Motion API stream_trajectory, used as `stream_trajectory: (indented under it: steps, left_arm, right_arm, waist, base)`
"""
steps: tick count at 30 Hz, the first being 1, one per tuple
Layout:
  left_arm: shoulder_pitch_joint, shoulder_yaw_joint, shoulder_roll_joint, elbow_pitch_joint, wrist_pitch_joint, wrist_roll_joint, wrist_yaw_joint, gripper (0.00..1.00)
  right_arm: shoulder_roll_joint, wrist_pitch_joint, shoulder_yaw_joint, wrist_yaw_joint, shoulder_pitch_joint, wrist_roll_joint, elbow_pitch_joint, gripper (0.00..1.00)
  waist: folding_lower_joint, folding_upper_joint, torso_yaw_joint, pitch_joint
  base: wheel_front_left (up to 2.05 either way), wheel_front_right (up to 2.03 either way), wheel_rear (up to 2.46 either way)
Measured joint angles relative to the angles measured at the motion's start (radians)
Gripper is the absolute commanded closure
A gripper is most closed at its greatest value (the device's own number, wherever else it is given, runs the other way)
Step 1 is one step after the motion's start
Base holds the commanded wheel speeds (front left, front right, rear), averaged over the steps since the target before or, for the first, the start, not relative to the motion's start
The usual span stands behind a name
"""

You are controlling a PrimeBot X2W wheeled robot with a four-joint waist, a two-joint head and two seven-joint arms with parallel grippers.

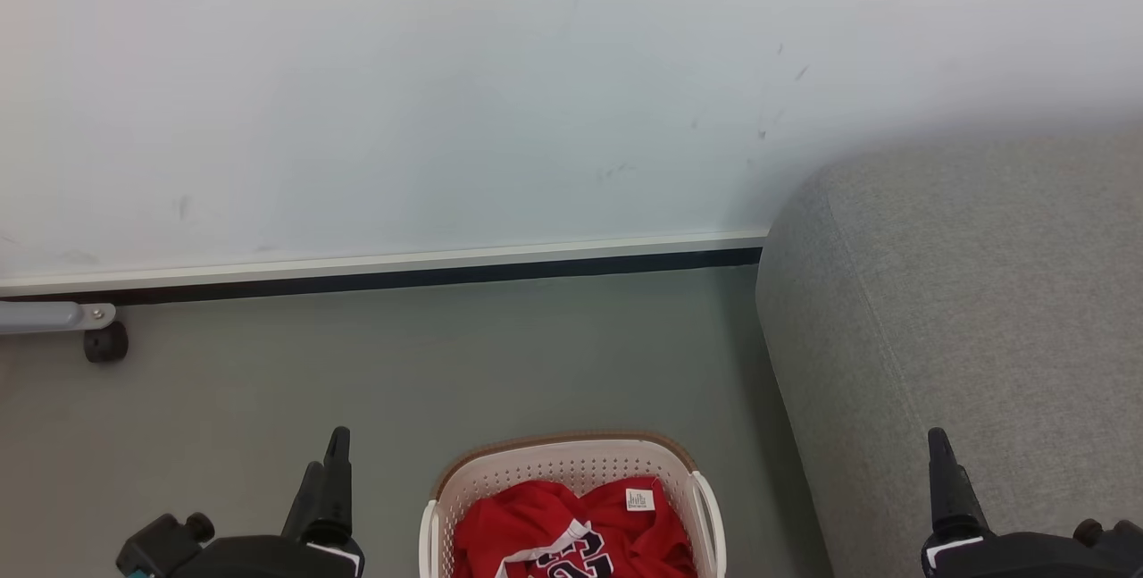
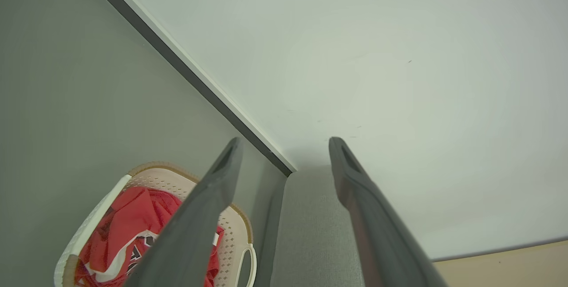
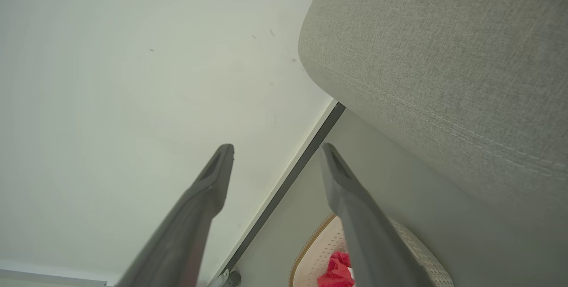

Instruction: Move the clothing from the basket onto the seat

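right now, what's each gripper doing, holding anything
left gripper: open, holding nothing
right gripper: open, holding nothing

Near part of basket [image 1: 571, 460] and clothing [image 1: 527, 517] beyond the head view's bottom edge

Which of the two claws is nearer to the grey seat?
The right claw: it hangs open right beside the seat, while the left claw is on the other side of the basket.
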Motion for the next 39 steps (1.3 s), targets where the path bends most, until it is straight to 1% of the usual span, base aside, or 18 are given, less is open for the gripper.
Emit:
stream_trajectory:
  steps: [3,4,10,14,16,21,24,25,27,32,33,39]
  left_arm:
    - [0.000,-0.015,0.010,-0.002,-0.013,0.058,0.009,0.00]
    - [0.000,-0.020,0.013,-0.004,-0.017,0.072,0.010,0.00]
    - [-0.003,-0.051,0.035,-0.010,-0.035,0.198,0.032,0.00]
    - [-0.008,-0.072,0.052,-0.015,-0.053,0.287,0.044,0.00]
    - [-0.011,-0.080,0.057,-0.016,-0.060,0.321,0.051,0.00]
    - [-0.014,-0.097,0.070,-0.016,-0.078,0.414,0.063,0.00]
    - [-0.014,-0.102,0.076,-0.016,-0.088,0.458,0.072,0.00]
    - [-0.014,-0.104,0.078,-0.016,-0.090,0.479,0.078,0.00]
    - [-0.014,-0.110,0.081,-0.017,-0.097,0.505,0.080,0.00]
    - [-0.013,-0.119,0.085,-0.017,-0.118,0.578,0.096,0.00]
    - [-0.012,-0.122,0.085,-0.017,-0.123,0.615,0.097,0.00]
    - [-0.007,-0.132,0.087,-0.017,-0.148,0.694,0.114,0.00]
  right_arm:
    - [-0.001,-0.011,0.011,-0.003,0.006,-0.057,-0.005,0.00]
    - [-0.001,-0.017,0.015,-0.010,0.009,-0.075,-0.007,0.00]
    - [-0.012,-0.037,0.048,-0.021,0.010,-0.204,-0.016,0.00]
    - [-0.019,-0.052,0.071,-0.035,0.012,-0.293,-0.018,0.00]
    - [-0.024,-0.061,0.080,-0.036,0.012,-0.335,-0.018,0.00]
    - [-0.028,-0.078,0.096,-0.053,0.014,-0.430,-0.018,0.00]
    - [-0.028,-0.088,0.099,-0.055,0.015,-0.486,-0.018,0.00]
    - [-0.028,-0.092,0.100,-0.062,0.015,-0.503,-0.018,0.00]
    - [-0.028,-0.100,0.102,-0.063,0.020,-0.540,-0.019,0.00]
    - [-0.028,-0.116,0.111,-0.077,0.033,-0.622,-0.023,0.00]
    - [-0.028,-0.123,0.117,-0.081,0.033,-0.659,-0.025,0.00]
    - [-0.028,-0.148,0.131,-0.097,0.034,-0.750,-0.032,0.00]
  waist:
    - [0.0000,0.0000,0.000,-0.001]
    - [0.0000,0.0000,-0.001,-0.002]
    - [0.0000,0.0000,-0.002,-0.004]
    - [0.0000,0.0000,-0.004,-0.006]
    - [0.0000,0.0000,-0.004,-0.007]
    - [0.0000,0.0000,-0.007,-0.008]
    - [0.0000,0.0000,-0.008,-0.010]
    - [0.0000,0.0000,-0.009,-0.010]
    - [0.0000,0.0000,-0.010,-0.011]
    - [0.0000,0.0000,-0.011,-0.012]
    - [0.0000,0.0000,-0.012,-0.012]
    - [0.0000,0.0000,-0.013,-0.014]
  base:
    - [0.00,0.00,0.00]
    - [0.00,0.00,0.00]
    - [0.00,0.00,0.00]
    - [0.00,0.00,0.00]
    - [0.00,0.00,0.00]
    - [0.00,0.00,0.00]
    - [0.00,0.00,0.00]
    - [0.00,0.00,0.00]
    - [0.00,0.00,0.00]
    - [0.00,0.00,0.00]
    - [0.00,0.00,0.00]
    - [0.00,0.00,0.00]
